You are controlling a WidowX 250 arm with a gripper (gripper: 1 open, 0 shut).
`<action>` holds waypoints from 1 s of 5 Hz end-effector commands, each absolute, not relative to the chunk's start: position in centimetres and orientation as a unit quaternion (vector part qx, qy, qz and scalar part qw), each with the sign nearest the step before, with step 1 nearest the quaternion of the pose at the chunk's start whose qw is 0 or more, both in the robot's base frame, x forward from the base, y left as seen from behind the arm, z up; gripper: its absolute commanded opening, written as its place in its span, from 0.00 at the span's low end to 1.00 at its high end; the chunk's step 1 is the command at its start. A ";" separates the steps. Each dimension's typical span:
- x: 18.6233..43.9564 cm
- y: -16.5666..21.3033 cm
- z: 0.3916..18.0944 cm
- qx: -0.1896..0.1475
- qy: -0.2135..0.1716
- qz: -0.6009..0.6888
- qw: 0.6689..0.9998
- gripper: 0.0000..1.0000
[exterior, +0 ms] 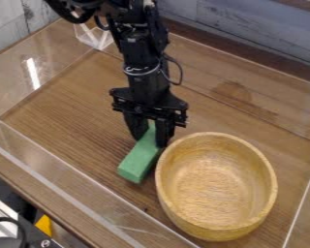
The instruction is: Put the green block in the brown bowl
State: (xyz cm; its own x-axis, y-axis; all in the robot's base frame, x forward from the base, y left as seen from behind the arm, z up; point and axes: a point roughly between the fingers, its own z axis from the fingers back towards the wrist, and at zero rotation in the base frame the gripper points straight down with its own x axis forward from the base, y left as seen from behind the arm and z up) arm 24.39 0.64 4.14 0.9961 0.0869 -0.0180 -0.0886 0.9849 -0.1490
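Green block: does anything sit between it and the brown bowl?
Nothing visible does. The green block, its upper end between the hand's fingers, lies right beside the brown bowl; only the bowl's rim separates them.
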 end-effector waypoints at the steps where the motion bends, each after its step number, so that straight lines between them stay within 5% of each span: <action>1: 24.3 0.7 5.6 -0.075 -0.016 0.023 0.997 0.00; 5: 23.5 1.7 7.1 -0.079 -0.010 0.032 0.996 0.00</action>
State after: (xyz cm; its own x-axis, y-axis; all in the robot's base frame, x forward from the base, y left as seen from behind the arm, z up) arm 22.56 1.59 5.89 0.9967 0.0706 -0.0408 -0.0764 0.9834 -0.1648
